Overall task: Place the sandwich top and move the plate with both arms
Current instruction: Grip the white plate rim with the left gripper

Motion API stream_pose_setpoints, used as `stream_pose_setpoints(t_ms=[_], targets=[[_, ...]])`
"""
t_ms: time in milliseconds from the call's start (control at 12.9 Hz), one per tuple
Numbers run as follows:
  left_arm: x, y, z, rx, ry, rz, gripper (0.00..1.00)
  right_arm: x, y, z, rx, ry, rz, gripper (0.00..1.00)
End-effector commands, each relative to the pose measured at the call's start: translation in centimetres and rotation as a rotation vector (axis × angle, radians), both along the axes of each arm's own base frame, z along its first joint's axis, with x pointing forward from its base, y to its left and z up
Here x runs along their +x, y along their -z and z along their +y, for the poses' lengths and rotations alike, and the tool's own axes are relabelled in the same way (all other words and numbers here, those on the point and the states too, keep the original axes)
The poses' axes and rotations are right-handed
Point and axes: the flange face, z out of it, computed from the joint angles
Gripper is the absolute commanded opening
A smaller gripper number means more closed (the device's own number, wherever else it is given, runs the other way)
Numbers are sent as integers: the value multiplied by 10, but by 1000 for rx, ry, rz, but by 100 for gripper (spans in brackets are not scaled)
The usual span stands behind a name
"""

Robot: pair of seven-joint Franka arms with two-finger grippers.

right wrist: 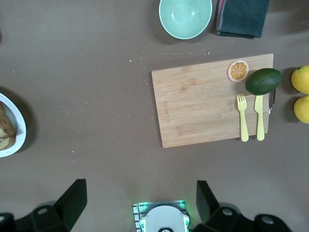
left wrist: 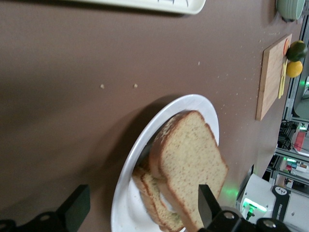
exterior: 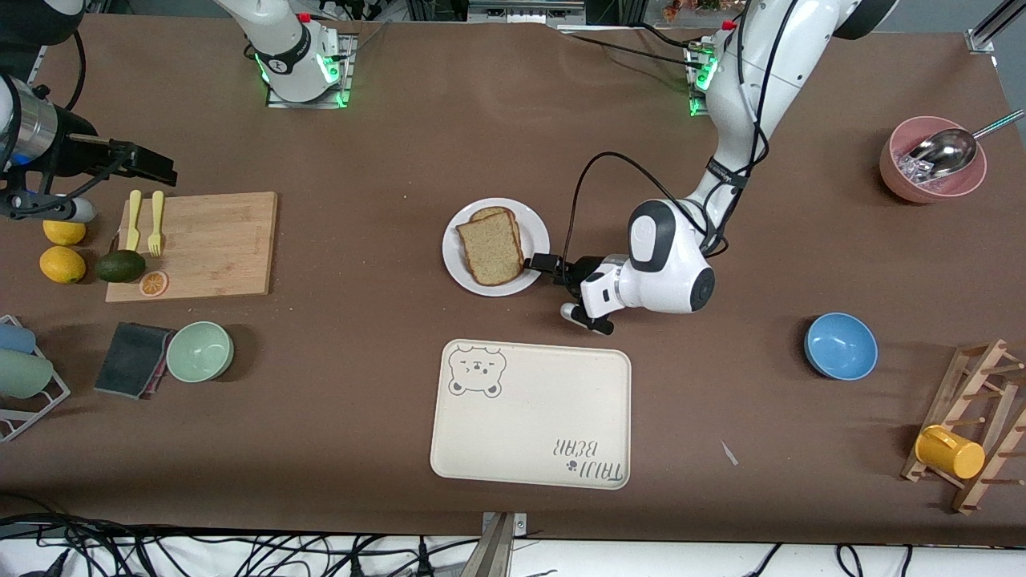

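Resting on the white plate [exterior: 457, 264], sandwich top [exterior: 490, 248] caps the stack; left gripper [exterior: 539, 263], jaws apart, flanks its rim for moving. Right gripper [right wrist: 140, 203] waits, jaws apart, above the cutting board [exterior: 216, 240].

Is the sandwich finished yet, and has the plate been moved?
The sandwich top already lies on the stack on the plate. The left gripper, open, sits at the plate's rim. The right gripper waits open above the cutting board's end of the table. Moving the plate is left.

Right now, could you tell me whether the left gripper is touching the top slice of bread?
Cannot tell. In the left wrist view one finger overlaps the top slice, but neither view shows contact or a gap plainly.
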Motion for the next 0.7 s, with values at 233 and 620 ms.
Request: stream_pose_setpoints(t_ms=[233, 620], targets=[[-25, 19, -21, -23, 74, -13, 73, 13, -32, -11, 24, 34, -132, 100], [-28, 27, -21, -46, 132, -60, 51, 15, -34, -7, 21, -22, -140, 100]])
